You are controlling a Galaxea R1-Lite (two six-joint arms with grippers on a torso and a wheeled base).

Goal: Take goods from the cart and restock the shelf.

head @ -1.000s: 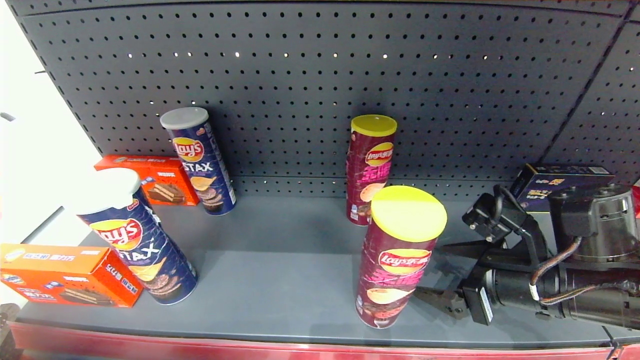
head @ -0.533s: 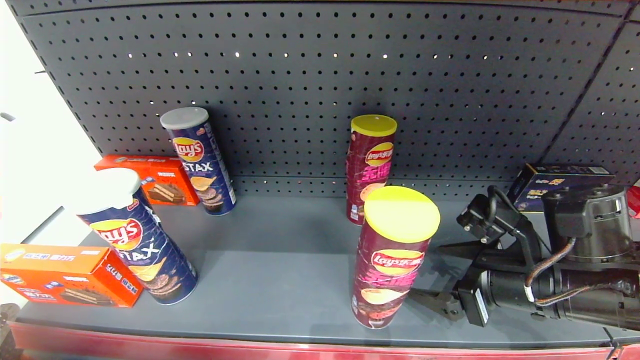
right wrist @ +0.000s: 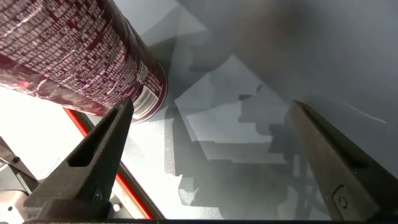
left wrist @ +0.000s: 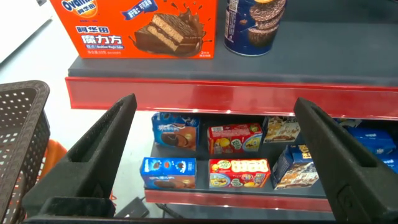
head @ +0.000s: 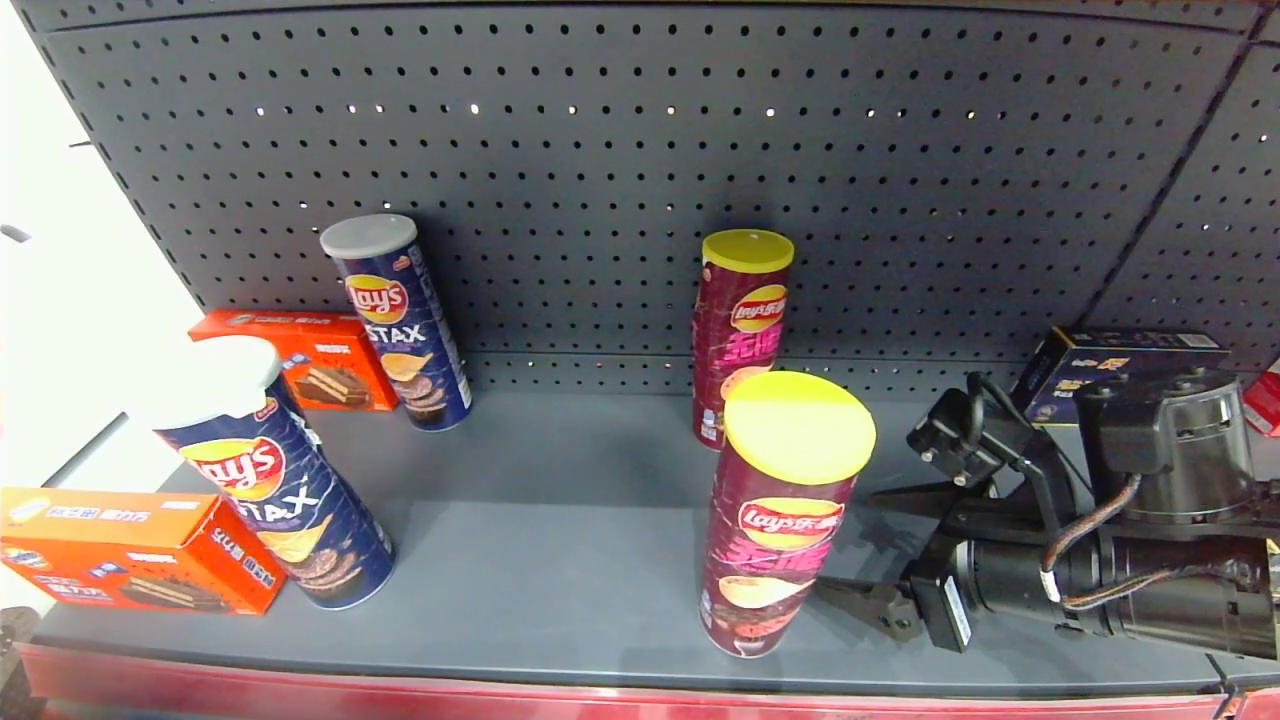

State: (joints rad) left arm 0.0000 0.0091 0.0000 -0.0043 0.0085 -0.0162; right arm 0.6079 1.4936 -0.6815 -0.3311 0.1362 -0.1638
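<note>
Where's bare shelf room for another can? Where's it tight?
Free: mid shelf between front blue can and front maroon can; back strip between rear blue can and rear maroon can. Tight: left end by orange boxes; right end, around right pincer.

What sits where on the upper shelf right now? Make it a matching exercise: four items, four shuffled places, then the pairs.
Items:
1. front maroon can
2. dark blue box
3. front orange box
4. grey-lidded blue can

Places:
a. front left corner of the shelf
b. upright near the pegboard, next to the rear orange box
c. upright, close beside the open right gripper
d. back right of the shelf

Pairs: 1-c, 2-d, 3-a, 4-b
</note>
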